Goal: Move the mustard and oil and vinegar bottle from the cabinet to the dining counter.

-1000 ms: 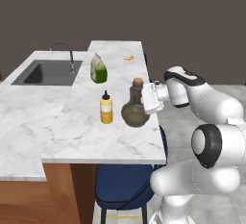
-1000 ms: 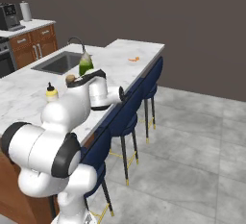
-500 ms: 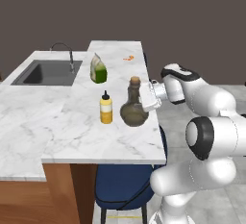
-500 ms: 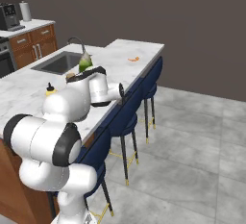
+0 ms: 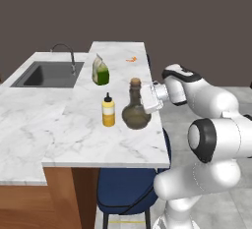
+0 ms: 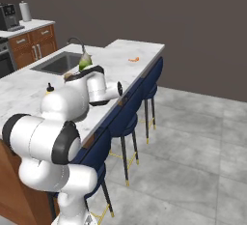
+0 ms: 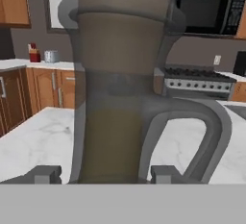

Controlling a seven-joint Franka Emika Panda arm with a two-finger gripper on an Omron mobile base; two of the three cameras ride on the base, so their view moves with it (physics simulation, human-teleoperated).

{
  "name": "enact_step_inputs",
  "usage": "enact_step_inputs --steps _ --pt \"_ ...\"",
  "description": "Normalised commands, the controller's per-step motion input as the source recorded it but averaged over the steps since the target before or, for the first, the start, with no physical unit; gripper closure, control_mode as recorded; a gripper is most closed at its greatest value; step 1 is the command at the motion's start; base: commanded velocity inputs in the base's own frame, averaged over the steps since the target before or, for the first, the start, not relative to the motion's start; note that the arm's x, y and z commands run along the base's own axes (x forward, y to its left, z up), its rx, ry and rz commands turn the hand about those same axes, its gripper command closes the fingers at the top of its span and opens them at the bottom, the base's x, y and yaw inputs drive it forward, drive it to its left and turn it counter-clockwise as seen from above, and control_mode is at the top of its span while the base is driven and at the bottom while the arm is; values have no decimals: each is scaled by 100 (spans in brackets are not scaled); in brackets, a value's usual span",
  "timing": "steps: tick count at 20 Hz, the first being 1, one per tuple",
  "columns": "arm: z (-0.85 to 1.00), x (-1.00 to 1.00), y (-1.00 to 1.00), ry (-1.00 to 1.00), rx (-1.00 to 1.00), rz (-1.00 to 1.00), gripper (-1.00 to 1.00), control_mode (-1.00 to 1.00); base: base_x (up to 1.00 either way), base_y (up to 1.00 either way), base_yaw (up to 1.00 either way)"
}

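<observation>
No writing is legible on anything. The gripper (image 7: 103, 174) is clamped on the neck of the flask (image 5: 135, 111), which stands on the dining counter (image 5: 118, 139) beside the mustard (image 5: 108, 110). The left base view shows a green pouch (image 5: 100, 71); the hand view shows a microwave (image 7: 205, 12).

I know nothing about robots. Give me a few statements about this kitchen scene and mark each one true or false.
1. The mustard stands upright on the dining counter. True.
2. The oil and vinegar bottle lies on its side in the sink. False: it stands upright on the dining counter, beside the mustard.
3. The claw is at the bottle's neck. True: its fingers flank the neck in the hand view.
4. A green-and-white pouch stands beyond the mustard, nearer the sink. True.
5. The stools under the counter are red. False: the stools are blue.
</observation>
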Motion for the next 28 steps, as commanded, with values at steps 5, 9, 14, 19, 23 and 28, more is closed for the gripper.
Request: enact_step_inputs --steps 5,9,14,19,23,28 --pt "-57 -15 20 -12 0 0 100 -100 0 0 0" --pt "-55 -26 5 -14 0 0 100 -100 0 0 0" --pt "-48 -13 0 -10 0 0 100 -100 0 0 0" --pt "-38 4 -3 -2 0 0 100 -100 0 0 0" --pt "-43 15 -6 0 1 0 -100 -100 0 0 0" --pt "-45 7 -5 0 0 0 -100 -100 0 0 0"
